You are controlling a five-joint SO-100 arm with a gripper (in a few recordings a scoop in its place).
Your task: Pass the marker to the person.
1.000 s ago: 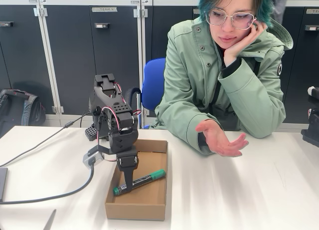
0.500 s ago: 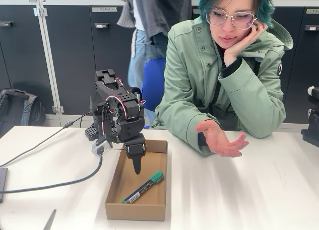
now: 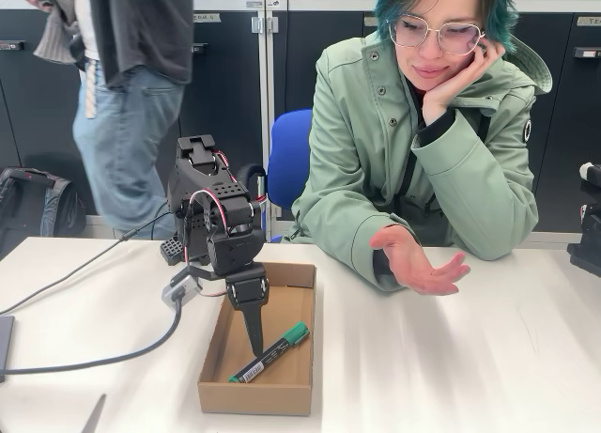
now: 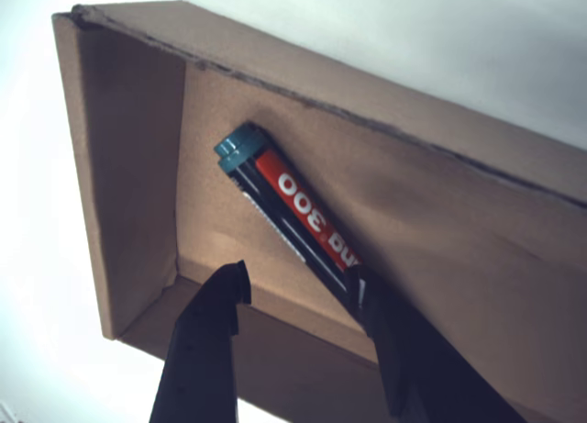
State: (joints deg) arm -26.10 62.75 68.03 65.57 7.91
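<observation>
Cardboard box (image 3: pixel 282 381) holds the marker (image 3: pixel 270 351), beside the open, empty pincer (image 4: pixel 298 299).

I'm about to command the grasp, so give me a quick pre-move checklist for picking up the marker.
1. Marker lies loose in the cardboard box: ok.
2. Tool open: ok.
3. Tool above the marker, inside the box: ok.
4. Marker between the fingertips: not ok; in the wrist view one finger overlaps the barrel.
5. Person holds an open hand palm up over the table: ok.
6. Passer-by behind the table, away from the path: ok.
</observation>
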